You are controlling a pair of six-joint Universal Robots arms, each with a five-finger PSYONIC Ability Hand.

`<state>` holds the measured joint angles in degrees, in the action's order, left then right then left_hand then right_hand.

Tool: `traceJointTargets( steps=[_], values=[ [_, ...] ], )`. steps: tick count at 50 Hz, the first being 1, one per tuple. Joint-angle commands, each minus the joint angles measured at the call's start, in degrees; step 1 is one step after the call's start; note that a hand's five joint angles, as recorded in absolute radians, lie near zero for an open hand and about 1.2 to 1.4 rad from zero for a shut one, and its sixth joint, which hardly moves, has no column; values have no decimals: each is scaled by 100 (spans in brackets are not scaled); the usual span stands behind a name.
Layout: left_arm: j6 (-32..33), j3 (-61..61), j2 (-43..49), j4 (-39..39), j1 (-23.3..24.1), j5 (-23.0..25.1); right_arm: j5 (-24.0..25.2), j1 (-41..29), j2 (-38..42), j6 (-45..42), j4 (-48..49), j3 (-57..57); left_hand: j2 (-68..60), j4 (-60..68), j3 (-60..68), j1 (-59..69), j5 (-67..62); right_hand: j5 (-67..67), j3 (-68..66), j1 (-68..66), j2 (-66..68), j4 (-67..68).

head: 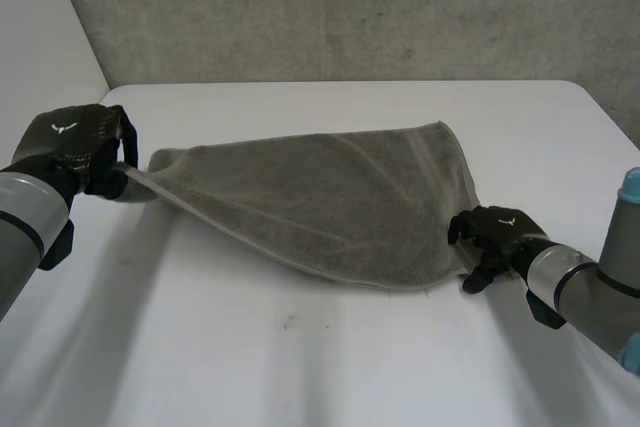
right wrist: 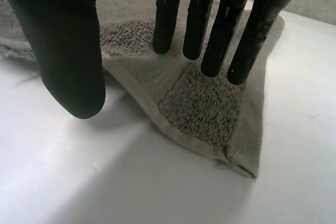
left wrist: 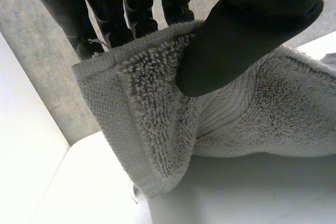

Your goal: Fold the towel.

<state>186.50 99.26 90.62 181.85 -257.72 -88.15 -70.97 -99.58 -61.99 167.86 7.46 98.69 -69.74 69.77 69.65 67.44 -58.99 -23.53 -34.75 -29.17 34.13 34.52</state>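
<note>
The left hand (head: 80, 147) pinches a raised corner of the towel (head: 340, 197) between thumb and fingers, while the right hand (head: 495, 232) — fingers half-curled, gripping nothing — merely lies over the opposite corner on the tabletop (head: 300, 367), so a pull toward the left hand may drag it loose — skewing the fold.

Black left hand (head: 78, 142) and right hand (head: 497, 230) — white emblems; grey arms (head: 25, 212), light-blue cap (head: 630, 187)

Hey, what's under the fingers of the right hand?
A corner of the towel lies under the right hand, whose fingers are half-curled. The towel hides the part of the white table beneath it.
</note>
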Motion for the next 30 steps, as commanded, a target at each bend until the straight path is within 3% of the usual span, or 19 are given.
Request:
traceJointTargets(
  steps=[1, 2, 3, 7, 15, 17, 18, 20, 21, 22, 23, 25, 30],
  values=[
    [0, -12, 0, 0, -6, -1, -373, -79, 222, -34, 124, -245, -1026, 1023, 1035, 1256, -1101, -2827, -2706, -3263, 2767, 2729],
    [0, -12, 0, 0, -6, -1, -374, -79, 222, -34, 124, -245, -1026, 1023, 1035, 1256, -1101, -2836, -2714, -3272, 2776, 2738],
    [0, 5, 0, 0, -6, -1, -417, -79, 196, -34, 185, -288, -1026, 1023, 1035, 1256, -1101, -4501, -4380, -4937, 4441, 4403],
    [0, 41, 0, -9, -6, -1, -532, -35, 90, 10, 326, -341, -1026, 1023, 1035, 1256, -1101, -4647, -4525, -5083, 4587, 4548],
    [71, 287, -9, -158, -6, -18, -549, -18, -999, -385, 107, -271, -1026, 1023, 1035, 1256, -1101, -4647, -4525, -5083, 4587, 4548],
    [114, 549, -123, -508, -6, -10, -436, -9, -1515, -1320, -601, -184, -1026, 1023, 1035, 1256, -1101, -4647, -4525, -5083, 4587, 4548],
    [114, 550, -123, -510, -6, -10, -435, -9, -1518, -1326, -605, -183, -1026, 1023, 1035, 1256, -1101, -4647, -4525, -5083, 4587, 4548],
    [176, 673, -220, -800, -6, -10, -400, 183, -2069, -2559, -1602, -87, -1026, 1023, 1035, 1256, -1101, -4647, -4525, -5083, 4587, 4548],
    [280, 786, -342, -1183, -15, -10, -400, 185, -2072, -2565, -1607, -87, -1026, 1023, 1035, 1256, -1101, -4647, -4525, -5083, 4587, 4548],
    [421, 918, -439, -1569, -15, -1, -435, 350, -2254, -3157, -2086, -26, -1026, 1023, 1035, 1256, -1101, -4647, -4525, -5083, 4587, 4548],
    [422, 919, -440, -1573, -15, -1, -435, 352, -2256, -3163, -2091, -25, -1026, 1023, 1035, 1256, -1101, -4647, -4525, -5083, 4587, 4548],
    [737, 1191, -702, -2212, -42, 25, -496, 562, -2571, -4221, -3096, 106, -1026, 1023, 1035, 1256, -1101, -4647, -4525, -5083, 4587, 4548],
    [1028, 1490, -1072, -2444, -24, 43, -444, 747, -3239, -5191, -4110, 203, -1026, 1023, 1035, 1256, -1101, -4647, -4525, -5083, 4587, 4548]
  ],
)
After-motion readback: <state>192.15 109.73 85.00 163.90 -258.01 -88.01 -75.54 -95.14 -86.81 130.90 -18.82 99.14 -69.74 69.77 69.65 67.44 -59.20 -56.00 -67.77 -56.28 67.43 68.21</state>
